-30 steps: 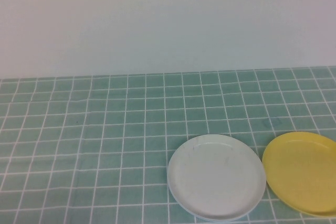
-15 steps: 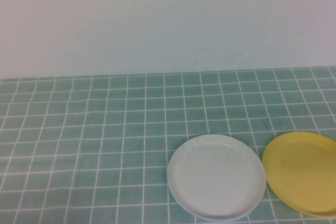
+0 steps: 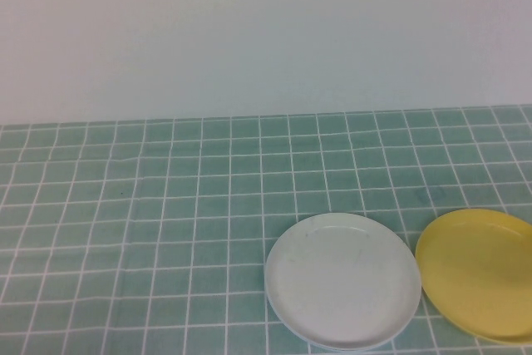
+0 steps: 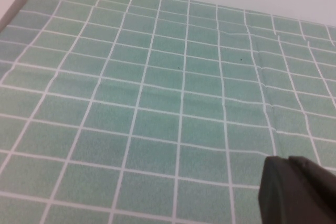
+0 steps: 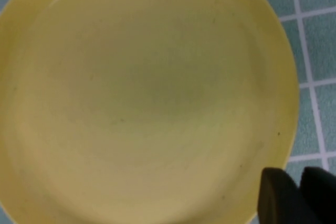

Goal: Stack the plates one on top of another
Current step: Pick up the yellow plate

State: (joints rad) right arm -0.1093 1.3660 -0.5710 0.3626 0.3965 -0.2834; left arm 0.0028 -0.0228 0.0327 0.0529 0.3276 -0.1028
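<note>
Nothing has shifted this past second: the round white plastic plate (image 3: 342,280) and round yellow plastic plate (image 3: 478,272) lie just beside each other, unstacked. My right pincer (image 5: 299,177) hovers over the yellow one, holding nothing; it is slightly open. My left pincer (image 4: 289,163), shut and empty, hangs over the green checked cloth (image 4: 157,103).

We see the yellow plate (image 5: 147,93) filling almost the whole frame, its shallow well facing us and its raised rim curving down the right side. Beyond that rim, along the right edge and in the upper left corner, the surface (image 5: 315,45) shows as green tiles crossed by white lines. In the lower right corner, the dark fingers (image 5: 278,195) of the right gripper (image 5: 300,195) overlap the plate's rim, a narrow gap showing between them.
</note>
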